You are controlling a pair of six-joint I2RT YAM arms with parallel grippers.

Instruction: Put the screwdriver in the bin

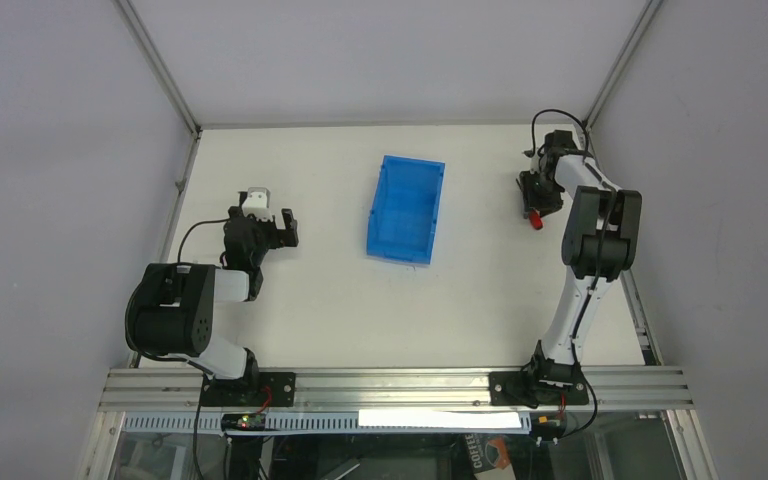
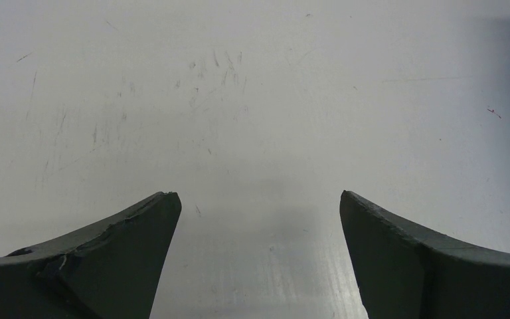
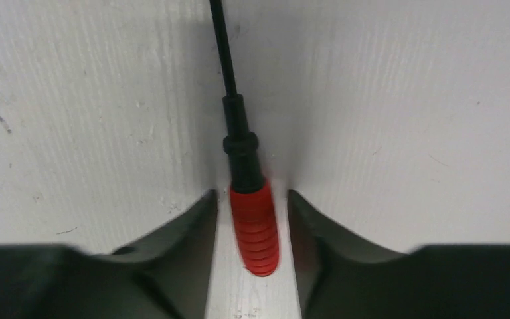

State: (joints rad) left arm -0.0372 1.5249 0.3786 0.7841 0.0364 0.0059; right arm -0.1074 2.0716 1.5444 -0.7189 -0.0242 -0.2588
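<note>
Red ribbed plastic is sitting right between the dark fingers of the right pincer [image 3: 251,195], and that is where everything is happening. The pincer is straddling the handle of the screwdriver [image 3: 239,143] with a thin strip of white showing on either side, so the jaws are bracketing it, not clamping it: released, nothing gripped.

The relation that matters is the long axis. The black shaft is running straight out ahead of the fingertips and off the top of the wrist view, so the tool is lying in line with the pincer and square across the closing direction. The fingers are lining up on the handle's flanks, the fattest part. By my reading, a plain squeeze is all the next move is asking for, with no twist first.

From above, the right pincer [image 1: 535,200] is working far out on the right side of the bench [image 1: 340,300], only the red butt of the screwdriver [image 1: 536,222] peeking out on its near side.

The bin [image 1: 406,210] is waiting empty near the middle, well apart from the tool, off to this arm's left, its long sides running roughly near to far.

The left pincer [image 2: 259,195] is hanging wide open over bare bench on the bin's other side, farther from the tool. The right arm is clearly the nearer one.
</note>
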